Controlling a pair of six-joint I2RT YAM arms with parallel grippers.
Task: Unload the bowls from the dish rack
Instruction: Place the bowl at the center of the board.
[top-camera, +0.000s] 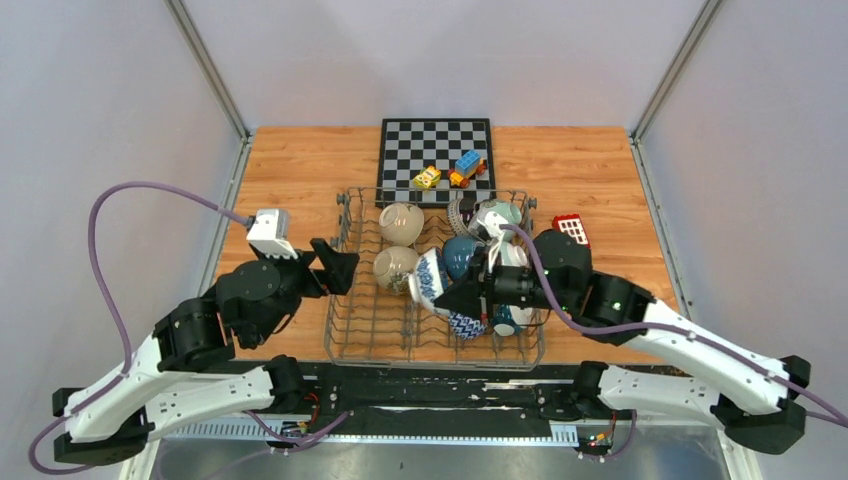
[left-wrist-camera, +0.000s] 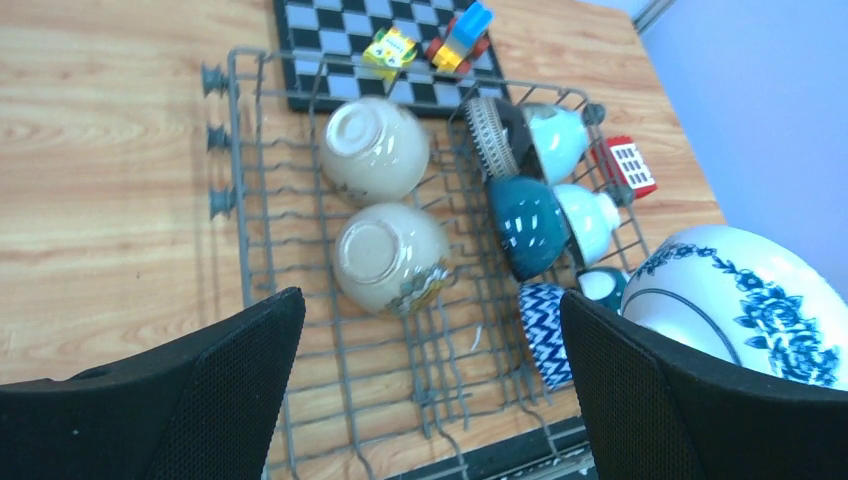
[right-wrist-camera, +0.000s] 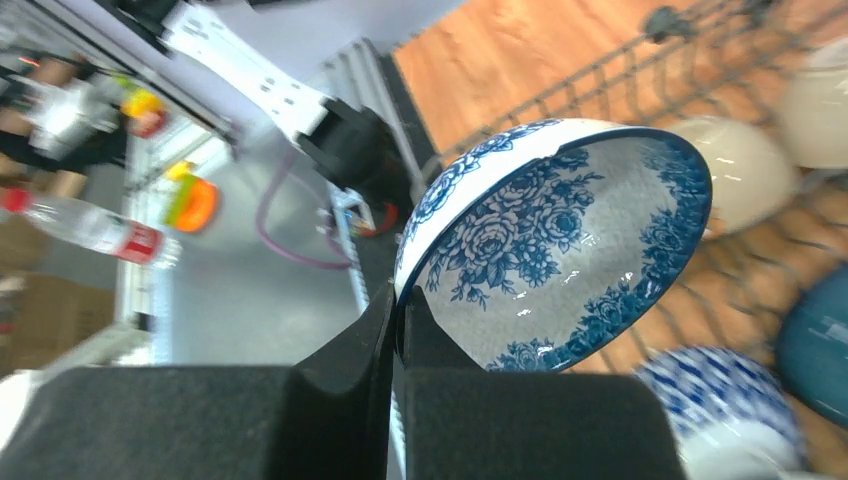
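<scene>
Pale grey walls (top-camera: 100, 100) are closing the cell in on three sides, two slanted metal posts (top-camera: 208, 68) are rising from the far corners, and one wooden table (top-camera: 290, 170) is filling the floor between them. One grey wire dish rack (top-camera: 365, 335) is sitting at the table's centre, and one chessboard (top-camera: 437, 150) is lying flat at its twelve o'clock, right at the far rim. Two arms are reaching in. The left gripper (top-camera: 335, 265) is hanging at the rack's nine o'clock, fingers spread wide and gripping nothing. The right gripper (right-wrist-camera: 397, 310) is coming in from four o'clock, clenched on the rim of the floral bowl (right-wrist-camera: 560, 250) and holding it on edge over the rack's middle. Nine bowls are showing in all, and the other eight are resting among the tines. A far cream bowl (top-camera: 400, 222) and a near cream bowl (top-camera: 396, 268) are leaning, bases up, in the left half. In the right half a dark patterned bowl (left-wrist-camera: 492, 135), a mint bowl (left-wrist-camera: 555, 140), a dark teal bowl (left-wrist-camera: 525, 225), a second mint bowl (left-wrist-camera: 590, 220), a small teal-lined bowl (left-wrist-camera: 603, 287) and a zigzag bowl (left-wrist-camera: 545, 330) are standing on edge, crowded together. Three toy blocks are lying about: a yellow block (top-camera: 427, 177) and a blue-and-orange block (top-camera: 467, 167) on the chessboard's near edge, and a red block (top-camera: 571, 229) on the table at the rack's two o'clock
</scene>
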